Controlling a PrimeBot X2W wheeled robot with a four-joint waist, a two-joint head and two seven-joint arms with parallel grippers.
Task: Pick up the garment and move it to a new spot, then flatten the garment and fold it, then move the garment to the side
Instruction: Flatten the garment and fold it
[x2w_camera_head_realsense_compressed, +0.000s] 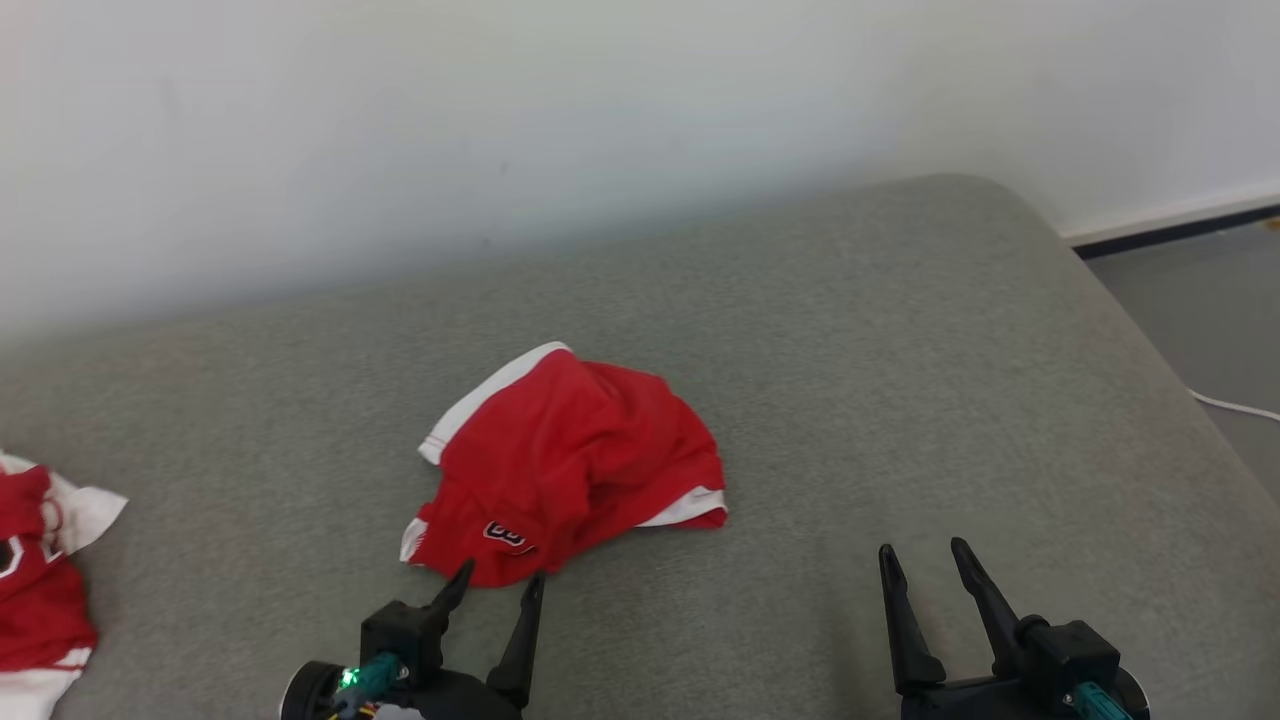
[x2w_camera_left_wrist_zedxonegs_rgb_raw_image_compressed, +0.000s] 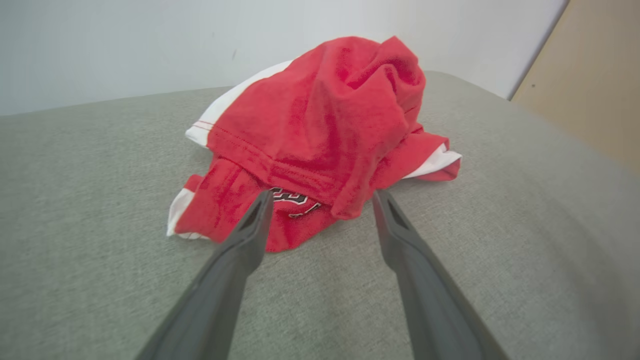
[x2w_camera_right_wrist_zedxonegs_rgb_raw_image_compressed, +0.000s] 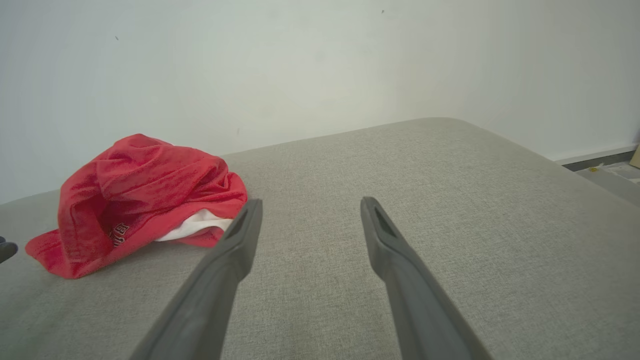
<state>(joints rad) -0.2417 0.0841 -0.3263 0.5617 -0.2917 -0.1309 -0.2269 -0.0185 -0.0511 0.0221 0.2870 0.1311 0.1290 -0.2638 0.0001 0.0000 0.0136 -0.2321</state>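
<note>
Garment (x2w_camera_head_realsense_compressed: 570, 465) is lying bunched just ahead of the left gripper (x2w_camera_head_realsense_compressed: 500, 572) — jaws spread, empty, at its near edge — while the right gripper (x2w_camera_head_realsense_compressed: 922, 547), also spread, is hovering well apart.

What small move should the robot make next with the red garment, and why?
Probably ease the left gripper forward and close it on the near edge of the red garment. Its jaws stand open, tips at that edge; the open right gripper is off to the side over the grey cushion.
</note>
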